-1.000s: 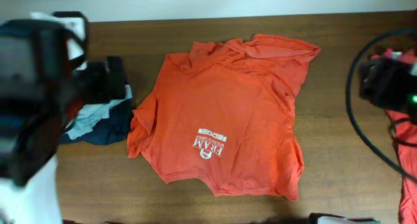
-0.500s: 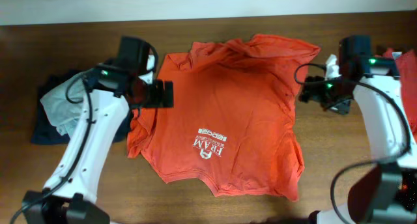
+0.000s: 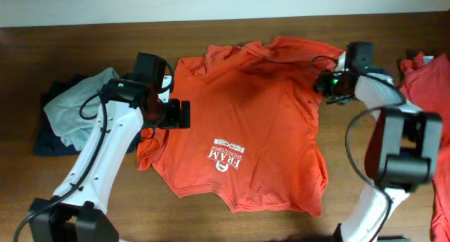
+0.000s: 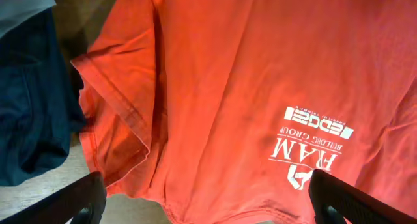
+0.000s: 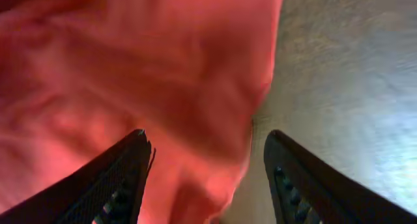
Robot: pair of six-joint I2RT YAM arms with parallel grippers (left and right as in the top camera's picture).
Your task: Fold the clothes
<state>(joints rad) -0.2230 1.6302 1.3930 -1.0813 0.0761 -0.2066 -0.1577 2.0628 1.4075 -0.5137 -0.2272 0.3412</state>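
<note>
A dark brown wooden table (image 3: pixel 105 38) with a fine grain fills the overhead view, and a pale wall (image 3: pixel 211 1) runs along its far edge.

The red-orange T-shirt (image 3: pixel 246 122) lies spread in the middle of the table. It is soft matte cotton, mostly flat, but creased and bunched along its far edge. A small white logo (image 3: pixel 226 156) sits on it, reading upside down from the overhead camera. One short sleeve (image 4: pixel 117 113), with a stitched hem, folds out at the shirt's left side.

The left gripper (image 4: pixel 205 188) hangs over that left side with its jaws wide apart and nothing between them but the cloth lying below. The right gripper (image 5: pixel 207 146) is low at the shirt's far right corner. Its black ribbed fingers (image 5: pixel 124 178) are parted and straddle the fabric's edge, with cloth on one side and bare wood on the other. That view is blurred.

Left of the shirt, a dark navy garment (image 3: pixel 46 140) lies crumpled with a light grey cloth (image 3: pixel 74 105) on top, close beside the sleeve. Another red-orange garment (image 3: pixel 422 77) lies heaped at the table's right edge, partly behind the right arm.
</note>
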